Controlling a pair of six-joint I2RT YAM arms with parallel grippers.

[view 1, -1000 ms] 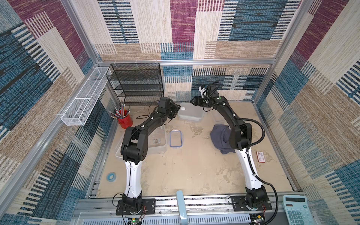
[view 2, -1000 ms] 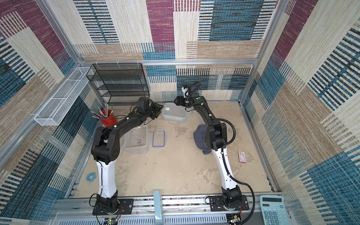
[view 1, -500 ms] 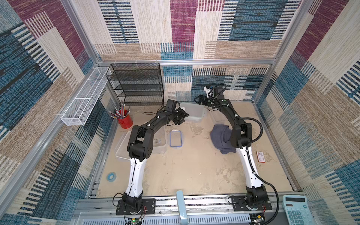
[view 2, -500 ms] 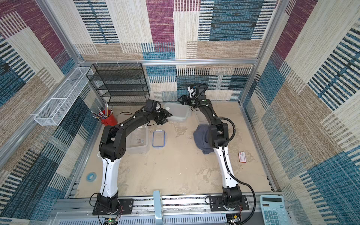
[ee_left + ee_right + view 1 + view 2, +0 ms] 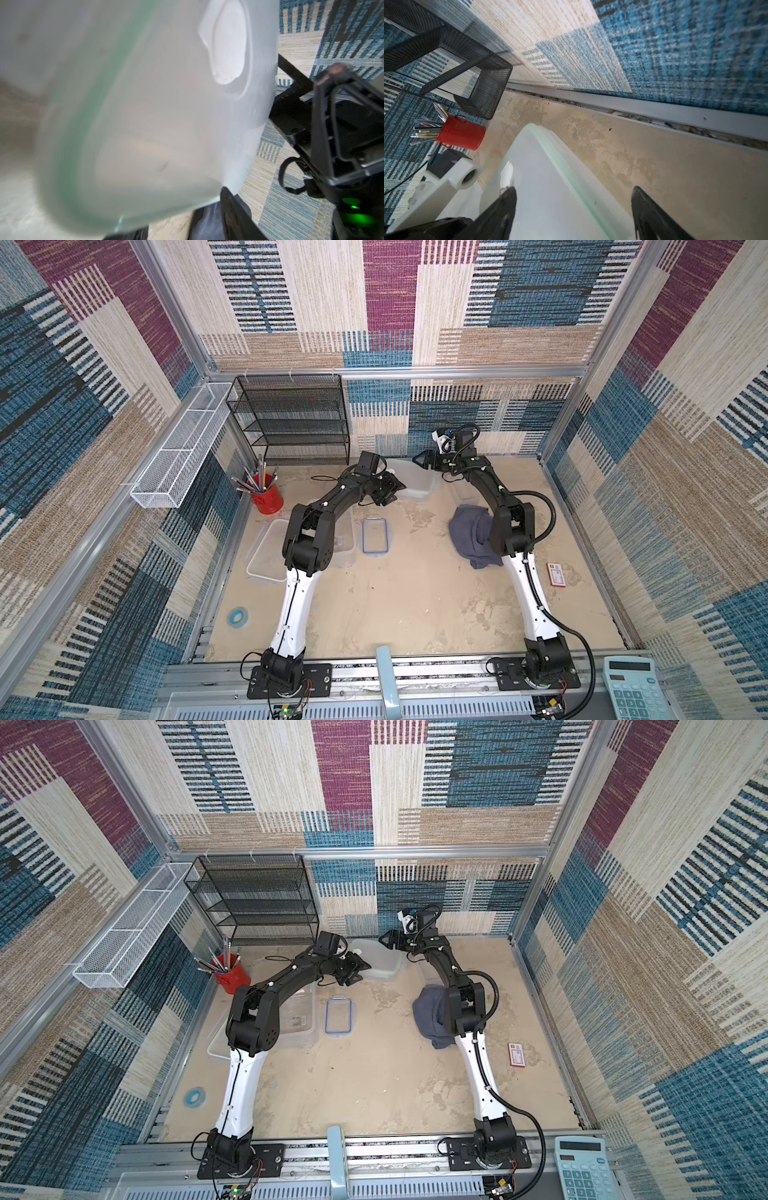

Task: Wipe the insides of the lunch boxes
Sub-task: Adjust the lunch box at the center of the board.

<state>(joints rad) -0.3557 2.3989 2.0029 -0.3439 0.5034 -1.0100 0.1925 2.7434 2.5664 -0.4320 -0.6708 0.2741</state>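
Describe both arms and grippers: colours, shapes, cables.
The left arm and right arm match: black base, long white lower link, bulky black joints and upper links. A ribbed black hose loops beside the right arm; a thin black wire runs down the left one's white link. The left gripper and right gripper have black, tapering, pointed fingers.

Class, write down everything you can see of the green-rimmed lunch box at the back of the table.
The lunch box is a translucent whitish plastic tub with rounded corners. Its lid looks to be on, with a pale green seal along the rim and an oval tab at one end. It lies on the sandy table near the back wall. The left gripper is at one end, grip unclear. The open right gripper straddles the opposite edge.
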